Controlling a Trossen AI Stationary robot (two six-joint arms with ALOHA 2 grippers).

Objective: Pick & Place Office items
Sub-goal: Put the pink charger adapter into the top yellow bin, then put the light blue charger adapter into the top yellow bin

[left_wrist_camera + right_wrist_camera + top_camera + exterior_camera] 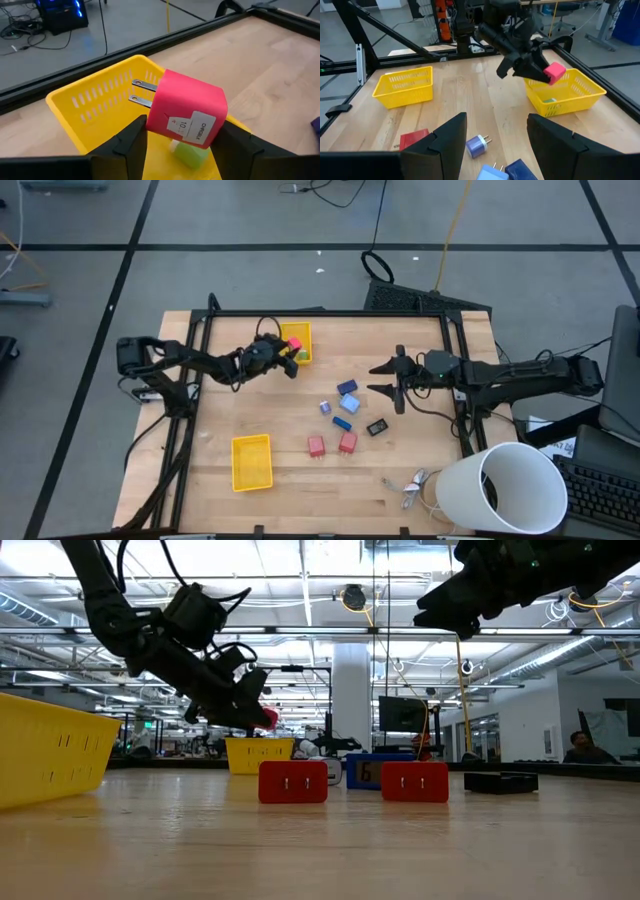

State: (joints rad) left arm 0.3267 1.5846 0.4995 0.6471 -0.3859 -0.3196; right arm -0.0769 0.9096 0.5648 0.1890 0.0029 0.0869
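One pink plug in left end effector above yellow tray.

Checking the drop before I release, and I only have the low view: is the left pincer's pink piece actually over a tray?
Observer: Yes. The left pincer holds the pink plug block over the inside of the far yellow tray.
Operator: Tray empty?
Observer: No, one green piece lies in it.
Operator: Right arm in the way?
Observer: No. The right pincer is open and holds nothing, off to the side near the blue pieces.
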